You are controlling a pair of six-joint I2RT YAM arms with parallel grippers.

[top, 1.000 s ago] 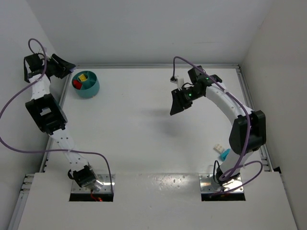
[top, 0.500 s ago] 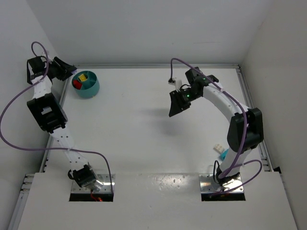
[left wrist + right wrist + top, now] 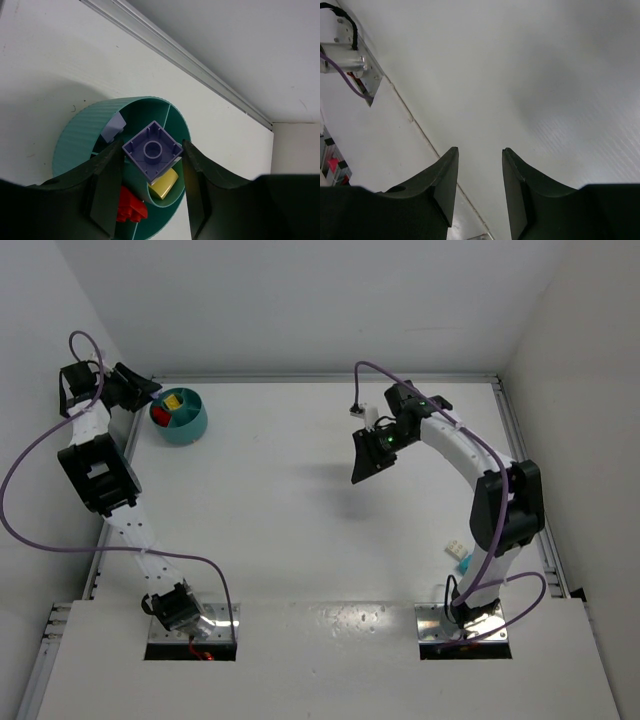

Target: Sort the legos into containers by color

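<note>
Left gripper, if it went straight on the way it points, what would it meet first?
Likely the round teal plastic bowl: the left gripper, holding a square purple plastic brick, points into its compartments; depth is unclear.

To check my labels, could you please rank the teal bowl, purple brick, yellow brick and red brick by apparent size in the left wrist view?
1. teal bowl
2. purple brick, nearer the camera, so its lead may be only apparent
3. red brick and yellow brick: alike, both partly hidden, so not ranked.
</note>
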